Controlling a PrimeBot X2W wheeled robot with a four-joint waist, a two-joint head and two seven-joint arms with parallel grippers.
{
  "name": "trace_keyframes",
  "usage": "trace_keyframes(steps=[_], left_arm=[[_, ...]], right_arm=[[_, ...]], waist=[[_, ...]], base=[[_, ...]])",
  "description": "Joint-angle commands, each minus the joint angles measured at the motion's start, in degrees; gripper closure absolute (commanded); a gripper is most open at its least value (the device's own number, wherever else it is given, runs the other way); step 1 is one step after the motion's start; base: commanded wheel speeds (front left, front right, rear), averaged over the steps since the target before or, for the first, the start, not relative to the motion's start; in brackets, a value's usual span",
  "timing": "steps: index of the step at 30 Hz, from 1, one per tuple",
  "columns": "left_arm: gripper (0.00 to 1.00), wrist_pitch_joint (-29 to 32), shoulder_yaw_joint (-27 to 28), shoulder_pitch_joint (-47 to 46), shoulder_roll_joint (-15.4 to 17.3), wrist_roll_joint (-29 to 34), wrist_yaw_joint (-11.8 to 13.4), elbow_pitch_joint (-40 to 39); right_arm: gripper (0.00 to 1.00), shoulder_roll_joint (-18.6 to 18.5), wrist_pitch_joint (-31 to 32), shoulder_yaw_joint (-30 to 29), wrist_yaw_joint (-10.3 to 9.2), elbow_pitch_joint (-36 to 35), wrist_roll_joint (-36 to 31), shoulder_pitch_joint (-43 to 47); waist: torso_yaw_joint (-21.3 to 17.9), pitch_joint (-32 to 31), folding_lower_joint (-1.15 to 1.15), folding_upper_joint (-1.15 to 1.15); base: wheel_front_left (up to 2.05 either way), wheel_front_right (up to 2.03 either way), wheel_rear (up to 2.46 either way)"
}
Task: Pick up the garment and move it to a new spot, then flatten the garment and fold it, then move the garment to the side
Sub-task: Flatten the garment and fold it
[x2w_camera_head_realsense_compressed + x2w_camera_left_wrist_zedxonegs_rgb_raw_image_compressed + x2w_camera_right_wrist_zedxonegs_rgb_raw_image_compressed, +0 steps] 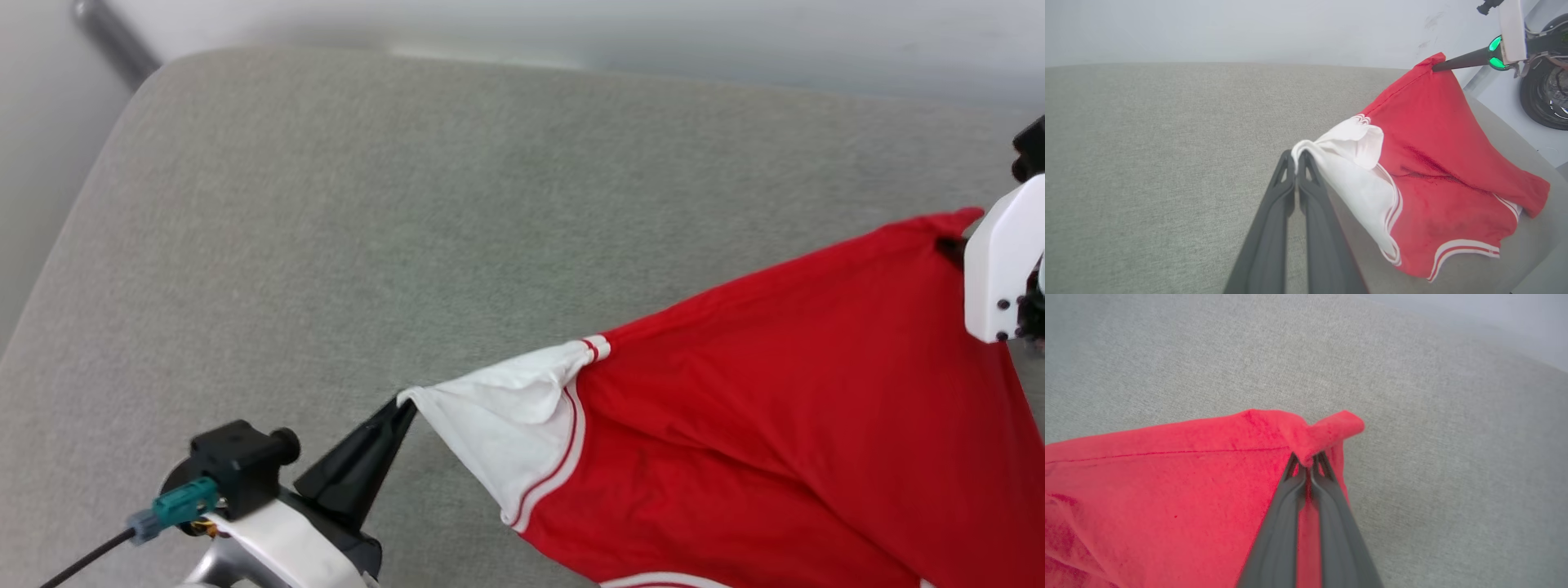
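Left gripper [1296,157] clamps the garment [775,392] by its white sleeve tip, right gripper [1308,464] pinches a red corner, cloth strung between over, seemingly, a grey cushion [408,204].

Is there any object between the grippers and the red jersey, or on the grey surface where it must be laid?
Nothing visible does. The left gripper is shut on the garment at its white sleeve, and the right gripper on a red corner. No object shows on the grey surface beside it.
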Motion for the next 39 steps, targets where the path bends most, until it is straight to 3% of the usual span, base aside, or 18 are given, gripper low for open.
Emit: trace_keyframes(steps=[1, 6, 15, 32, 39], left_arm=[[1.0, -0.4, 1.0, 0.1, 0.9, 0.3, 0.5, -0.9], [1.0, -1.2, 4.8, -1.6, 3.5, 0.4, 1.7, -3.8], [1.0, -2.5, 12.8, -8.0, 7.5, 1.0, 3.0, -8.5], [1.0, 1.7, 23.8, -25.0, 12.6, -1.6, 4.6, -11.9], [1.0, 3.0, 26.2, -32.3, 12.6, -3.7, 5.0, -10.5]], right_arm=[[1.0, -0.9, -1.8, 0.8, -0.03, -1.3, 1.1, -1.3], [1.0, -1.4, -6.8, 1.1, -0.04, -5.4, 3.6, -3.3], [1.0, -1.7, -9.4, 0.6, -0.03, -14.0, 6.1, -5.6], [1.0, 3.5, -11.2, -4.3, -0.03, -29.9, 5.9, -6.8], [1.0, 5.0, -12.4, -6.4, -0.03, -32.6, 4.6, -8.1]], waist=[[-4.7, -4.8, -0.01, 0.0], [-9.0, -8.0, -0.01, 0.0], [-14.8, -11.2, -0.01, 0.0], [-20.6, -11.1, -0.01, 0.0], [-21.1, -8.1, -0.01, 0.0]], base=[[0.0, 0.0, 0.0], [0.0, 0.0, 0.0], [0.0, 0.0, 0.0], [0.0, 0.0, 0.0], [0.0, 0.0, 0.0]])
